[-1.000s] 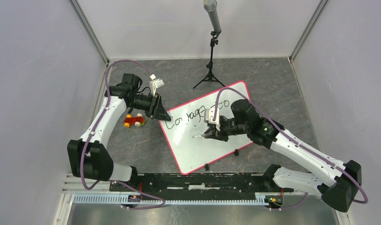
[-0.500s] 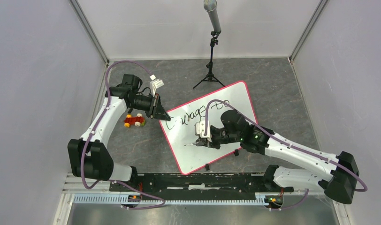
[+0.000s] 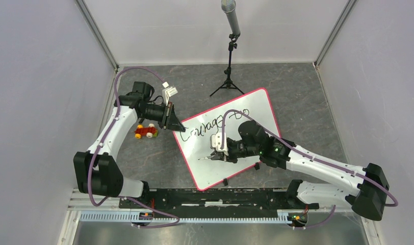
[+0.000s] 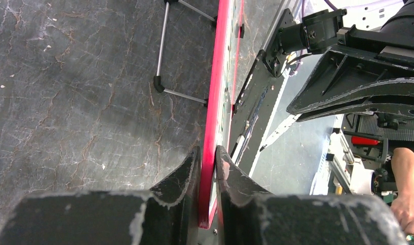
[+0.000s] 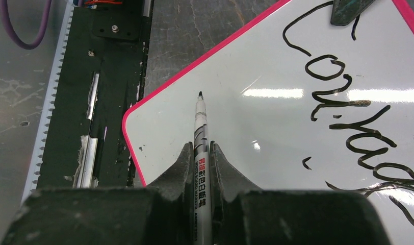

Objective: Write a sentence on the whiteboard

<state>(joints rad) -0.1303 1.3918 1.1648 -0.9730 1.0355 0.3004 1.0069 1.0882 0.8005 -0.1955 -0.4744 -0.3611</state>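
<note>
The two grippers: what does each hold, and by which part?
Left gripper: the white pink-rimmed whiteboard, by its edge. Right gripper: a white marker pen, by its barrel.

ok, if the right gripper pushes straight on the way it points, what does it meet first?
The marker in the right gripper leads: its tip would meet the blank whiteboard just inside its rim, near a corner. Whether it touches now is unclear.

Left tool and right tool both clamped (jaws nearly closed).
</note>
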